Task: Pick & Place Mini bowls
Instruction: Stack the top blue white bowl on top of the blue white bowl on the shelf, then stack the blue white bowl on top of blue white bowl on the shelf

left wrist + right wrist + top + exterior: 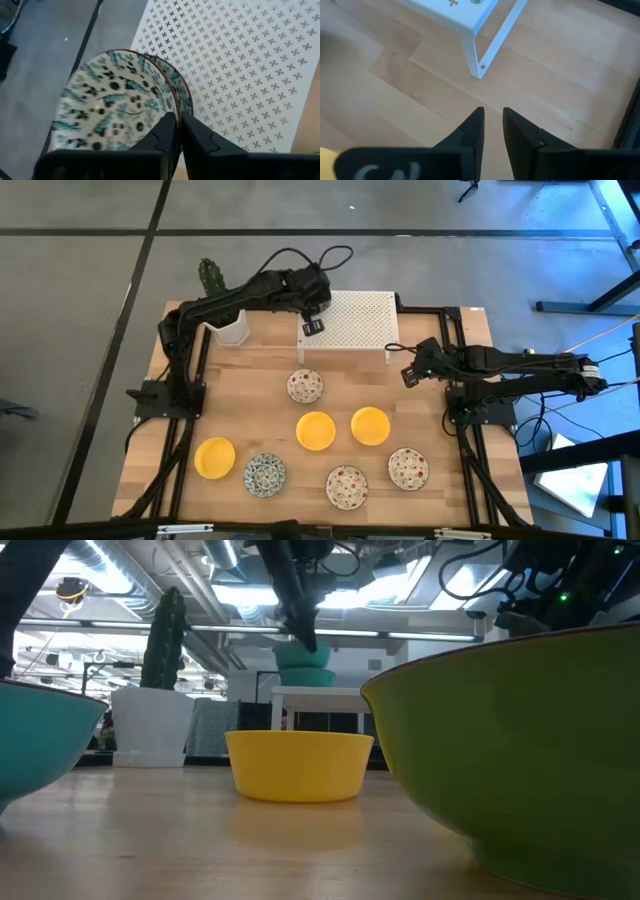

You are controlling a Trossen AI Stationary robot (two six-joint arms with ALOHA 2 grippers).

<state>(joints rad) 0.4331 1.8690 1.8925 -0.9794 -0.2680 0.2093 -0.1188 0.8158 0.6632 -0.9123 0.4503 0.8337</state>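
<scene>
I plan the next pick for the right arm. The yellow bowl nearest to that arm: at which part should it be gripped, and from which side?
Probably best: grip the rim of the yellow bowl, one finger inside and one outside, coming down from above. It stands upright, mouth up, with a thin wall. Take the rim part toward the right gripper; the second yellow bowl stands on the opposite side.

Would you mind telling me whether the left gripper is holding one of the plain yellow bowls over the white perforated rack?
No, the left gripper is clamped on the rim of a white bowl with teal-green speckles above the white perforated rack.
</scene>
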